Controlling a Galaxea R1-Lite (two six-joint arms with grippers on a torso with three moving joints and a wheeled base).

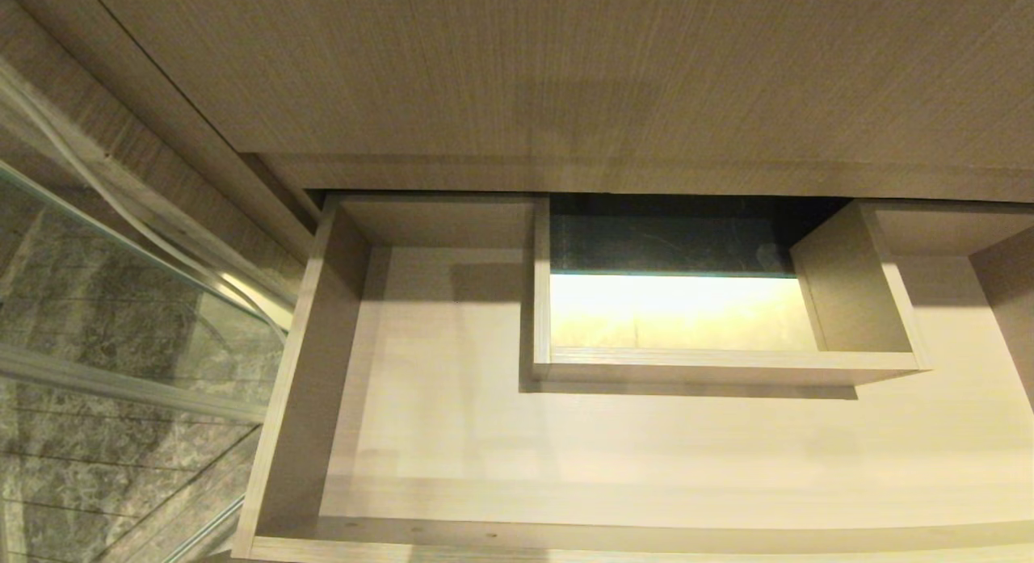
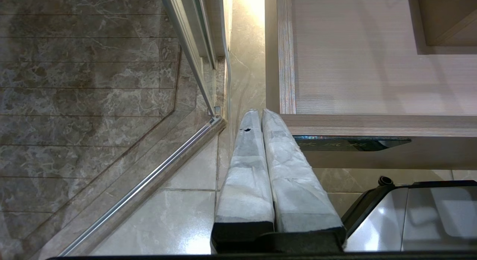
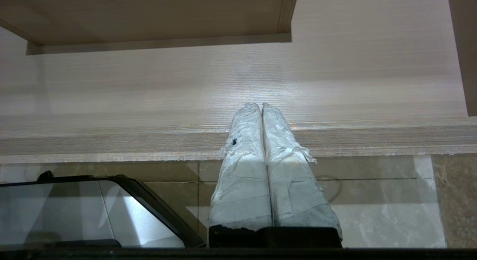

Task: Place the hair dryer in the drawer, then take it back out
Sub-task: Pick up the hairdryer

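Wood-grain drawer pulled open, glass panel beside it

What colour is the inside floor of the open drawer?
Pale beige wood-grain; the drawer floor shows best in the head view.

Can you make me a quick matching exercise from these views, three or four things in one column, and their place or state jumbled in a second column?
Things:
1. drawer
2. left gripper
3. right gripper
4. glass panel

Place or state:
A. shut, by the drawer's front left corner
B. pulled open, nothing lying in it
C. stands to the left of the drawer
D. shut, over the middle of the drawer's front edge

Pairs: 1-B, 2-A, 3-D, 4-C
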